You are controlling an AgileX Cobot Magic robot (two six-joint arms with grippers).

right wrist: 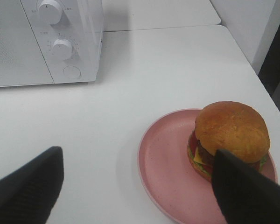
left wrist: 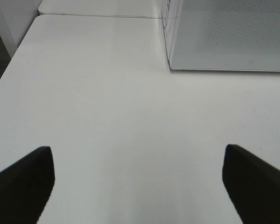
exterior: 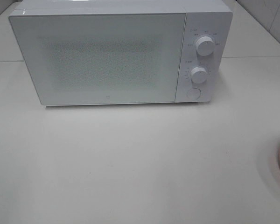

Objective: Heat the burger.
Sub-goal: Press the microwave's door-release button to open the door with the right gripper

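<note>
Right wrist view: the burger (right wrist: 232, 135) sits on the pink plate (right wrist: 163, 161) at the right edge of the surface (right wrist: 154, 70), nearer than the shut microwave (right wrist: 18, 46). Left pincer (left wrist: 137, 153) and right pincer (right wrist: 139, 155) both gape apart.

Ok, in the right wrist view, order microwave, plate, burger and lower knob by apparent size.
1. plate and microwave: alike; microwave farther and cropped.
2. burger.
3. lower knob.
</note>
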